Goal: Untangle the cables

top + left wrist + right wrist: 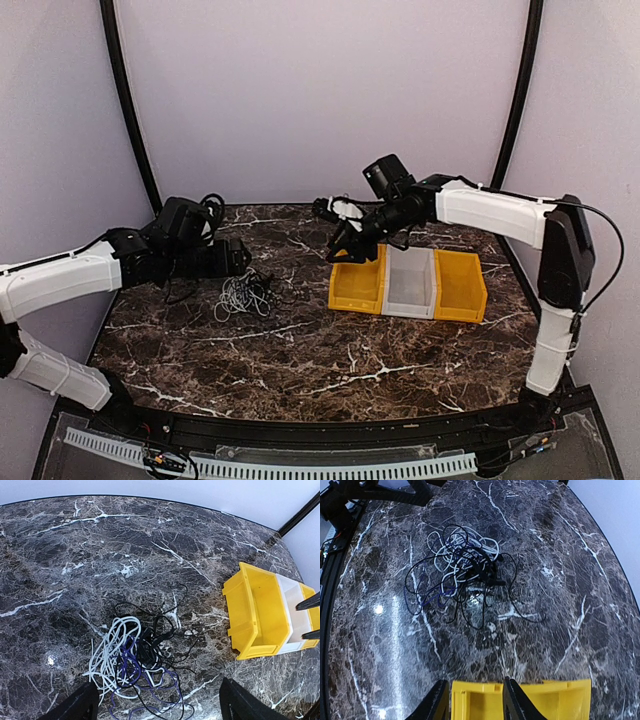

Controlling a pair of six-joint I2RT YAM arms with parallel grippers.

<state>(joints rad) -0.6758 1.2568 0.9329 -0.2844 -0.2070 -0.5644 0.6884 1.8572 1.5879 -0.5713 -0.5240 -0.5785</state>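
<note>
The cables (135,665) lie just ahead of the left gripper (159,686), fingers spread wide, empty; the right gripper (475,682), half-parted, empty, hangs farther off.

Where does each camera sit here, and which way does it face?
Top external: high at the near edge, looking down on the marble table; left arm and right arm show.
Left wrist: low over the cables, facing the back wall; left fingertips show.
Right wrist: above the bin, looking back at the cables; right fingertips show.
Shared: both wrist views hold the cables and yellow bin.
</note>
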